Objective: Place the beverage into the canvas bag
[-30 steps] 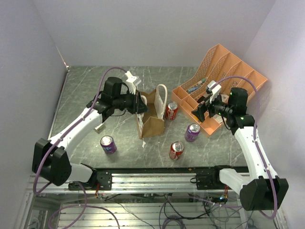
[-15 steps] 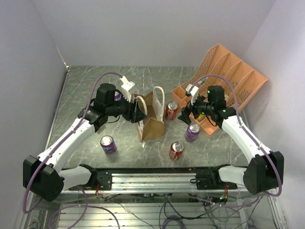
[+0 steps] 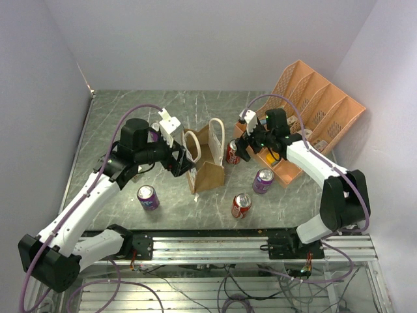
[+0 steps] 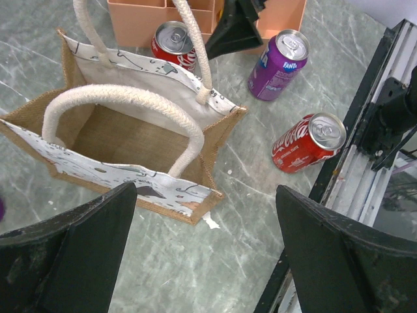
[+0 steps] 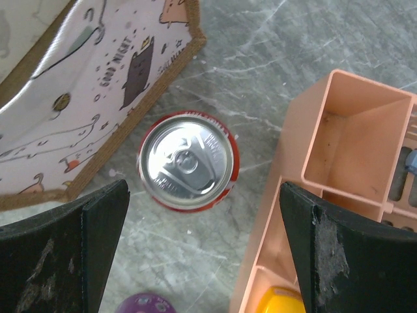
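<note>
The canvas bag stands open at mid-table, tan with cream handles and printed white outer sides; it also shows in the left wrist view and the right wrist view. An upright red can stands just right of the bag, between it and the orange organizer. My right gripper is open and hovers above this can, which lies between the jaws below them. My left gripper is open and empty at the bag's left side, above the table near a bag corner.
A purple Fanta can and a red Coke can stand in front of the bag, and another purple can stands at the left. An orange desk organizer with a low tray is at the right. A metal rail runs along the near edge.
</note>
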`<state>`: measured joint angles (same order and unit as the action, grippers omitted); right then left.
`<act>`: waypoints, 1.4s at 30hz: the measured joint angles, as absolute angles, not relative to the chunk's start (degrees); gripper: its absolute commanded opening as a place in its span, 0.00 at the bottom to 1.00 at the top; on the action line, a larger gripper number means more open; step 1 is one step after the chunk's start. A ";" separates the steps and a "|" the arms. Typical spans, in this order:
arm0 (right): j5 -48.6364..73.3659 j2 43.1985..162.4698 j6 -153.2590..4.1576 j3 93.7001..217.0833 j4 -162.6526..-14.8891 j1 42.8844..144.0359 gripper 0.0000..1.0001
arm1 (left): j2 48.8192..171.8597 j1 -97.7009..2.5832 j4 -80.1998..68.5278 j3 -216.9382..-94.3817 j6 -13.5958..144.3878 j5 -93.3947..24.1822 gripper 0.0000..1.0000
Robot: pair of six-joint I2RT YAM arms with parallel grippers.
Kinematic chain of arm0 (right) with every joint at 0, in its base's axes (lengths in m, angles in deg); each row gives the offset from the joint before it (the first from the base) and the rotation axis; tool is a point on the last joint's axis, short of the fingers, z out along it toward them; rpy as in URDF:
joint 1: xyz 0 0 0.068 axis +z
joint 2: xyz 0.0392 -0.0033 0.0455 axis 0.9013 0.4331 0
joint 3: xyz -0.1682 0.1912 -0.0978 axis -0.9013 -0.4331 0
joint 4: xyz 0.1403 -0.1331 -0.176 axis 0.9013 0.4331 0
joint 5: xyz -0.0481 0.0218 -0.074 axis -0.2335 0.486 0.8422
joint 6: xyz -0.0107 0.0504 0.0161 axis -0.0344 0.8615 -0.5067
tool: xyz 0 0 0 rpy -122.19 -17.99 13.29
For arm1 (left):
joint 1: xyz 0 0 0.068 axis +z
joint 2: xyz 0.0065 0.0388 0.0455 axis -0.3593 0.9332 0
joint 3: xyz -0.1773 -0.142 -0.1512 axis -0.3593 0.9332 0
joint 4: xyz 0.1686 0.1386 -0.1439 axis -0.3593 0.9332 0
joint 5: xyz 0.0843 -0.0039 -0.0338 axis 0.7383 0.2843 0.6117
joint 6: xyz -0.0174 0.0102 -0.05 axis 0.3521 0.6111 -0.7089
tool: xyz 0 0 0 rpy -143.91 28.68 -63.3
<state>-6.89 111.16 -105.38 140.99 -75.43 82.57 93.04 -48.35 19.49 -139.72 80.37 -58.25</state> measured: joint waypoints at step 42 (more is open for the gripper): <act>-1.60 118.35 -101.57 143.42 -77.53 86.90 0.47 | 89.94 -44.39 19.69 -136.42 85.31 -56.91 0.98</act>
<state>-1.60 118.35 -101.57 143.42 -77.53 86.90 89.94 -44.39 19.69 -136.42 85.31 -56.91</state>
